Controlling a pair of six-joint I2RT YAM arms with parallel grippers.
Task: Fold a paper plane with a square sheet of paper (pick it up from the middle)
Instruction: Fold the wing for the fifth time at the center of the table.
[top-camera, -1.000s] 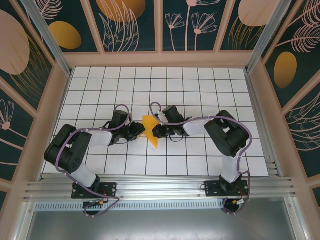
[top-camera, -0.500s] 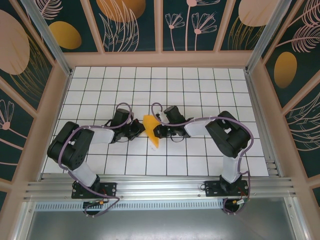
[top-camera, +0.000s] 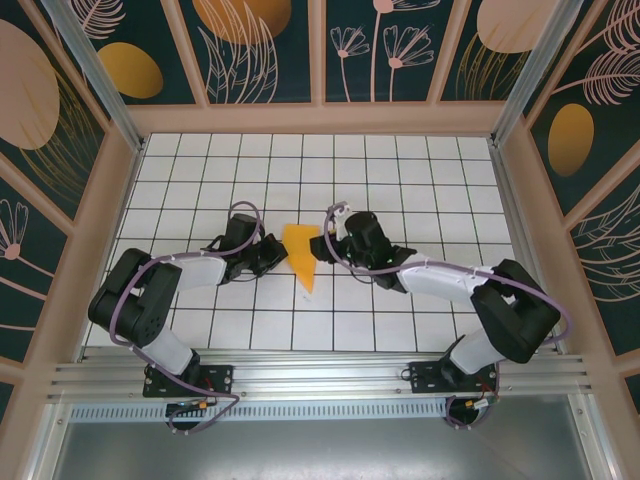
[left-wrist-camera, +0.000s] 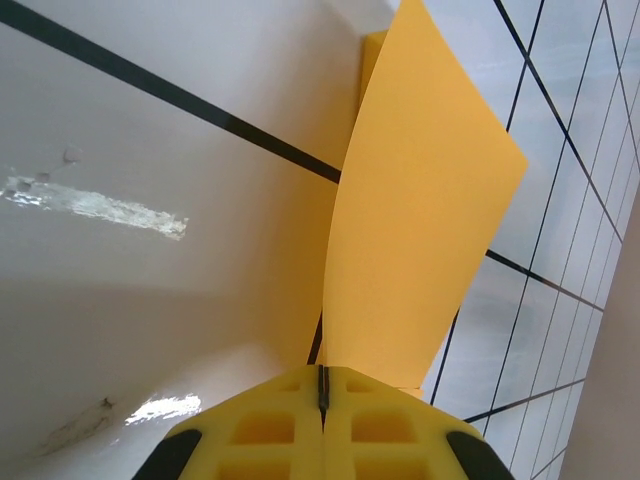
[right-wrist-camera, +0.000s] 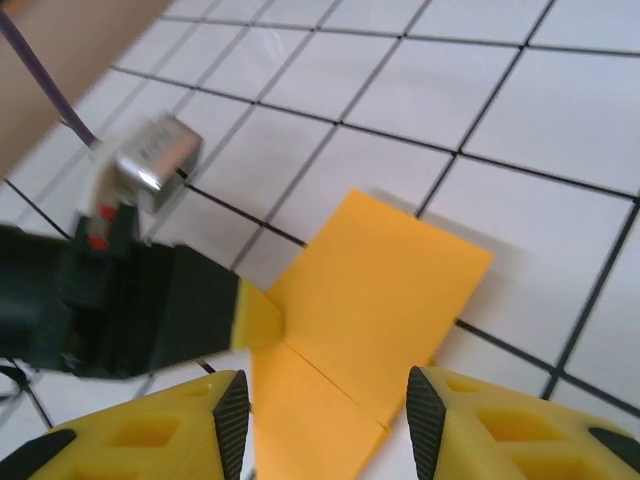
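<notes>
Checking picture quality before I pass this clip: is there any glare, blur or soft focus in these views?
Left wrist: bright glare streaks on the table, the orange paper sharp. Right wrist: soft overall, the left claw smeared, the right claw at the bottom edge out of focus. Top external: evenly lit and crisp, shadows faint.

Stock on view:
- square sheet of paper (top-camera: 302, 258), orange-yellow, folded: one
- arms: two, left arm (top-camera: 185, 273) and right arm (top-camera: 450, 281)
- grippers: two, left gripper (top-camera: 283, 256) and right gripper (top-camera: 323, 250)
- white grid table (top-camera: 400, 170): one
</notes>
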